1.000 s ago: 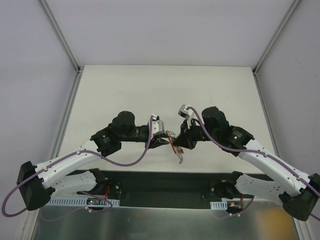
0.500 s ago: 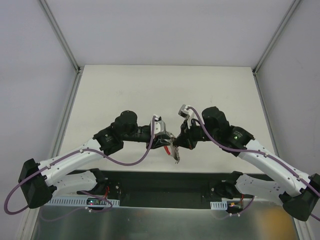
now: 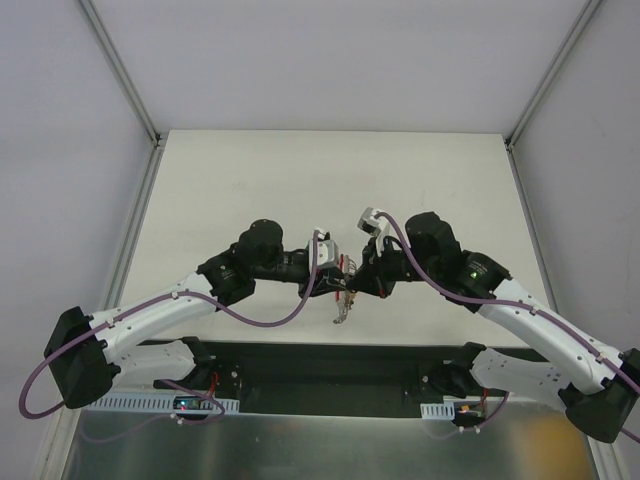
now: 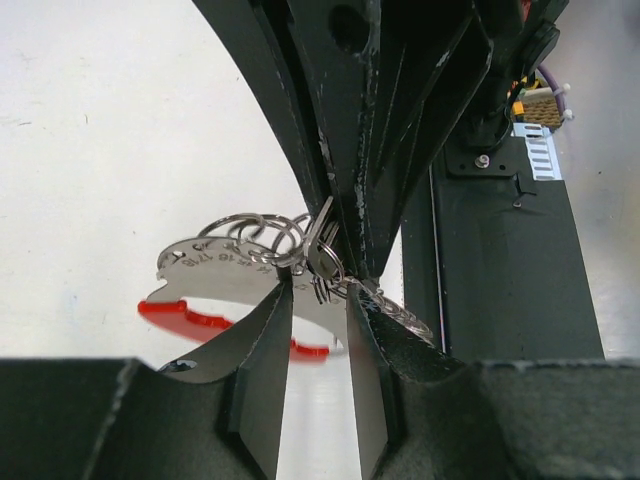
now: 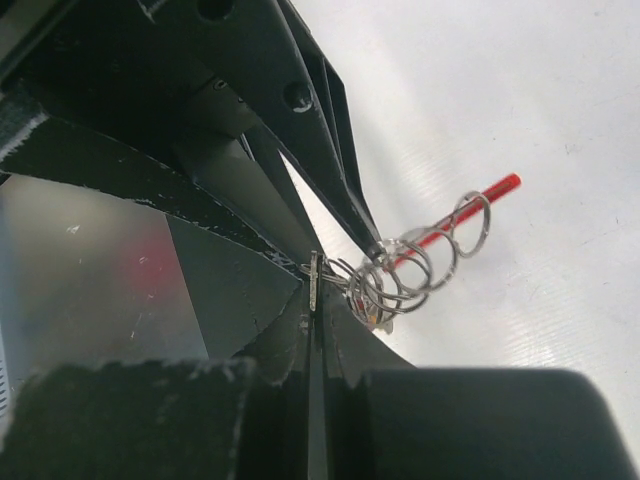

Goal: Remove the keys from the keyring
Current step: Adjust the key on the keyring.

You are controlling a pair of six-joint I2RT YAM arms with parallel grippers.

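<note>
My two grippers meet tip to tip above the near middle of the table. My right gripper (image 5: 315, 297) is shut on a thin key (image 5: 314, 270), seen edge-on between its tips. From that key runs the keyring (image 5: 420, 262), a coil of several wire rings, with the red plastic piece (image 5: 478, 200) behind it. My left gripper (image 4: 320, 292) has its jaws narrowly parted, the tips closing at the ring bunch and keys (image 4: 322, 262). The pale grey tag (image 4: 215, 268) and the red piece (image 4: 185, 316) lie beyond its tips. From above, the bunch (image 3: 340, 312) hangs below both grippers.
The white table (image 3: 330, 180) stretches away behind the grippers, bounded by metal frame posts (image 3: 130, 90). A black base plate (image 3: 330, 365) runs along the near edge just below the hanging bunch. A short chain (image 4: 400, 312) trails from the rings.
My left arm has swung right, closing in on the right gripper. The hanging bunch has shifted a little to the left. The right arm has stayed where it was.
</note>
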